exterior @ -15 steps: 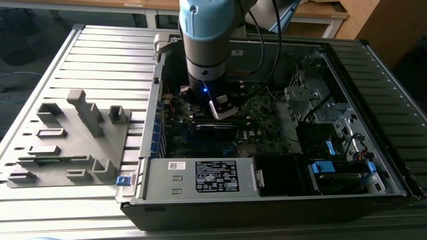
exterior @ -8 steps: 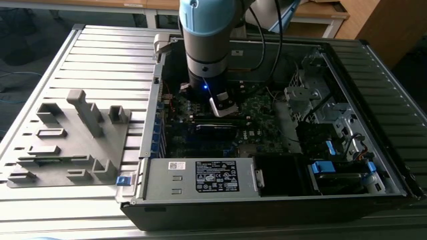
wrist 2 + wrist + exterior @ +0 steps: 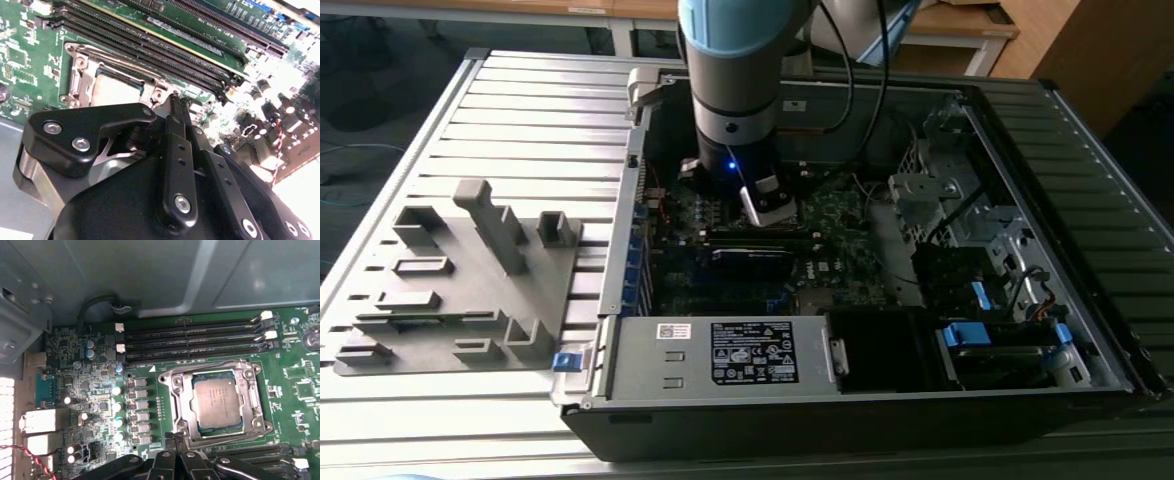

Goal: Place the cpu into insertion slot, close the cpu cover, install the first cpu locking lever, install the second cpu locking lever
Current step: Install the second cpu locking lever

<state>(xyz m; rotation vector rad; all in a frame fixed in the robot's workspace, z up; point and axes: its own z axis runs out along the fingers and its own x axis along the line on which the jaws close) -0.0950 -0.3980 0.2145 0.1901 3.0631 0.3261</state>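
The arm reaches down into the open computer case [image 3: 881, 400], which lies on its side on the slatted grey bench [image 3: 494, 120], and its end effector [image 3: 770, 205] hangs low over the green motherboard [image 3: 834, 215]. In the first wrist view the cpu [image 3: 216, 402] sits flat in its socket, its dull silver-grey top facing up, and the cpu cover [image 3: 172, 390] is down around it, the thin silver frame lying flat on all four sides with the chip showing through the square opening. The black fingertips [image 3: 172, 436] are pinched together, clenched with nothing I can make out between them, and they rest right at the socket's near corner, just beside the cover's edge. The second wrist view gives the same story from the other side: the end effector's [image 3: 175, 100] dark fingers meet in a closed point at the corner of the silver frame [image 3: 82, 75], with the chip's pale top [image 3: 112, 90] just beyond. Long black memory slots [image 3: 192, 340] run alongside the socket on its far side. Out on the bench, off to the exterior view's left, stands a grey parts fixture [image 3: 454, 290], close beside the case. A grey white-labelled box [image 3: 754, 352] sits at the case's near end.
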